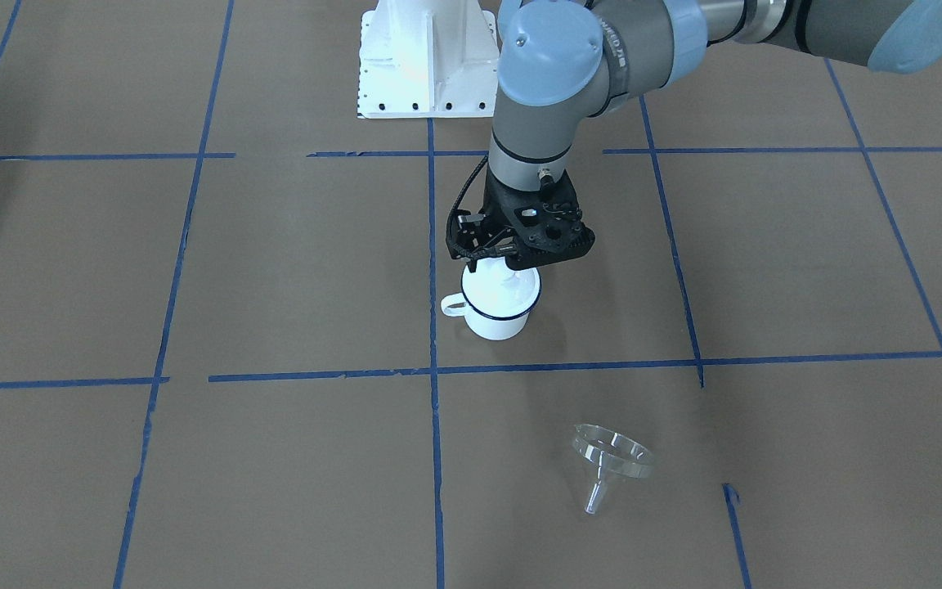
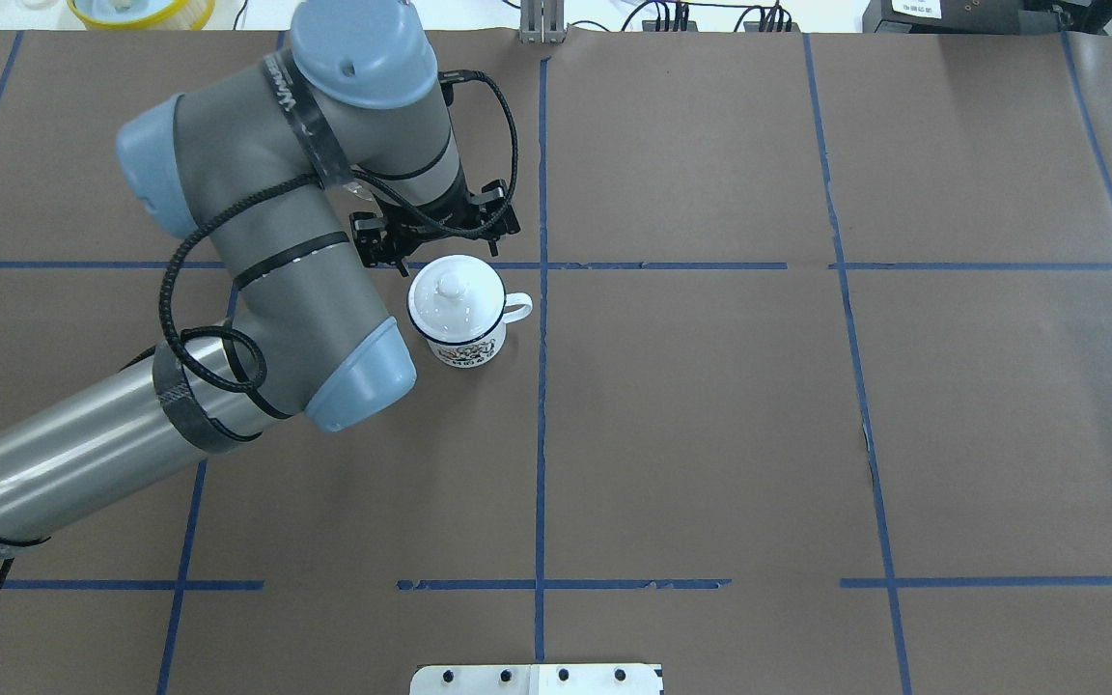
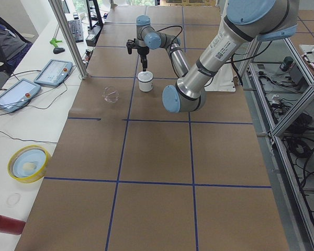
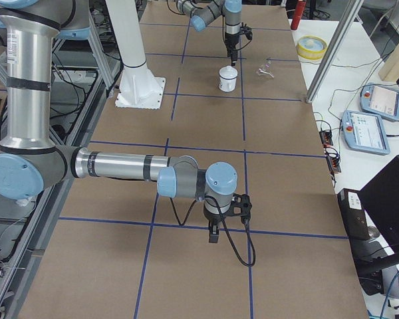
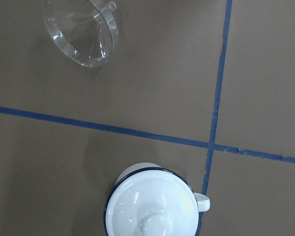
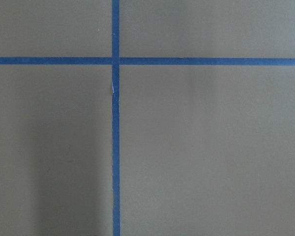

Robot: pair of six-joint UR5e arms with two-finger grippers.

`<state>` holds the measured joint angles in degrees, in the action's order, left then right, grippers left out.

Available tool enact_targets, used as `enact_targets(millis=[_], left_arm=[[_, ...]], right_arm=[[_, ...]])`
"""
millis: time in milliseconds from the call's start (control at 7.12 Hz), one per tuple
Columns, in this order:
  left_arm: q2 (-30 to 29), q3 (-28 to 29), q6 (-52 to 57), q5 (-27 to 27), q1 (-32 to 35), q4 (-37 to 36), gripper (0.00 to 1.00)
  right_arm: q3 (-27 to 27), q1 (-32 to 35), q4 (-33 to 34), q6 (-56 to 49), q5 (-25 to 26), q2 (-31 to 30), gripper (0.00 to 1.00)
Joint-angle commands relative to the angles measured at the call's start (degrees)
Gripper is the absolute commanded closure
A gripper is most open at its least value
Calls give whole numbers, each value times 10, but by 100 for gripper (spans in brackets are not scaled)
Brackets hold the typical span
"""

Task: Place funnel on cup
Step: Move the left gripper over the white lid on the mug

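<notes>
Your left gripper points straight down, and the jaws are wide open and holding nothing. Directly under it stands the cup, a white enamel mug with a dark blue rim. A round white lid with a knob sits on the cup. The tips do not touch the knob. The clear funnel lies on its side on the brown paper-covered table, well apart from the gripper. It is farther out from the robot's base than the gripper and off to the gripper's left. Its wide rim faces back toward the gripper and its spout points away, so its long axis runs roughly outward from the tool. This arm is by far the nearer one. The right gripper hangs over bare table far to the other side, its jaws wide open. The lid likely has to come off before the funnel can seat.
</notes>
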<state>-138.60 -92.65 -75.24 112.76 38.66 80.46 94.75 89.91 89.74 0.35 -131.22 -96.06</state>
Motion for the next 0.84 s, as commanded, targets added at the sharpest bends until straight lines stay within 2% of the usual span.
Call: enact_targets(millis=[0, 140, 281, 702], left_arm=[[2, 23, -13, -10, -18, 24, 0], [2, 25, -13, -10, -19, 26, 0], [2, 23, -14, -12, -18, 26, 6], [8, 21, -14, -37, -16, 42, 6]], right_arm=[[0, 0, 0, 0, 0, 0, 0], [1, 0, 0, 0, 0, 0, 0], [0, 0, 0, 0, 0, 0, 0], [0, 0, 0, 0, 0, 0, 0]])
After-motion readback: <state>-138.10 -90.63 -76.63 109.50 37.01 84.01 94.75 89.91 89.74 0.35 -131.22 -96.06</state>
